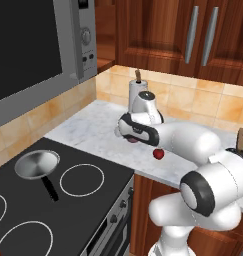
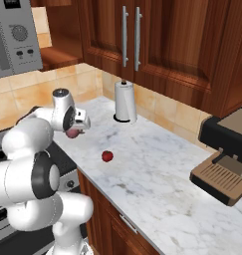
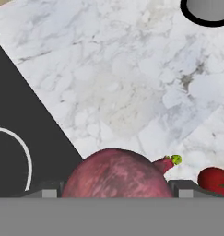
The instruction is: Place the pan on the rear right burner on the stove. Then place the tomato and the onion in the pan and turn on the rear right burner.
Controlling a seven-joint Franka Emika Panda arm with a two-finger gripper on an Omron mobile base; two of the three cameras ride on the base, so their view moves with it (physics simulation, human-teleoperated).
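Above the marble surface [image 2: 157, 164], just right of the stove [image 1: 68, 210], my gripper [image 3: 114, 193] is closed on the onion [image 3: 115, 174], which sits between my two fingertips [image 3: 45, 191] in the hand view and shows as a purplish ball under my hand in the right base view. The tomato [image 2: 107, 156] lies on the surface near the onion, a little to its right and apart from it. The pan [image 1: 36, 165] rests on the rear right burner [image 1: 23, 159], its black handle pointing toward the near edge. A paper towel roll [image 2: 125, 101] stands far back by the wall.
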